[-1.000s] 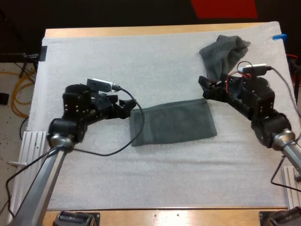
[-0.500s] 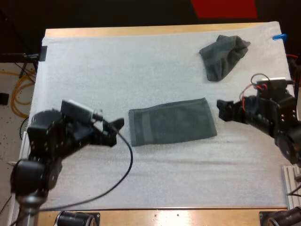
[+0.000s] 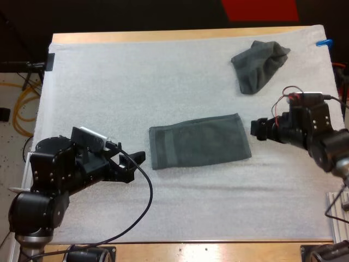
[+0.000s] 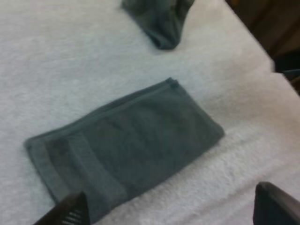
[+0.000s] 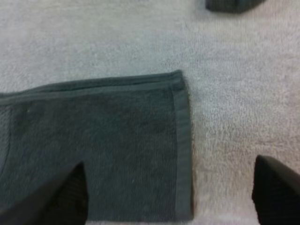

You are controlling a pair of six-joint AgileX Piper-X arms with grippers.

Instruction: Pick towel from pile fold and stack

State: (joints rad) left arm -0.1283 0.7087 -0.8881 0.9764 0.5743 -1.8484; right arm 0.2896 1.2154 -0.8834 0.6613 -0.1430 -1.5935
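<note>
Towel position decides the coming move. The folded towel (image 3: 199, 141) lies flat near the middle of the white mat (image 3: 163, 76) on the counter. Its long axis runs left to right across the mat, with the right end tipped slightly toward the far side. Our left jaws stand apart and clear of the cloth, just off its left short edge and pointing along its length. Our right jaws are likewise apart and empty, just off the right short edge and facing it. Each end has its own jaws about equally near. The crumpled towel (image 3: 259, 65) sits well apart at the far right of the mat, beyond our right jaws. We judge that side the nearer one for fetching it, should that be the next pick.
</note>
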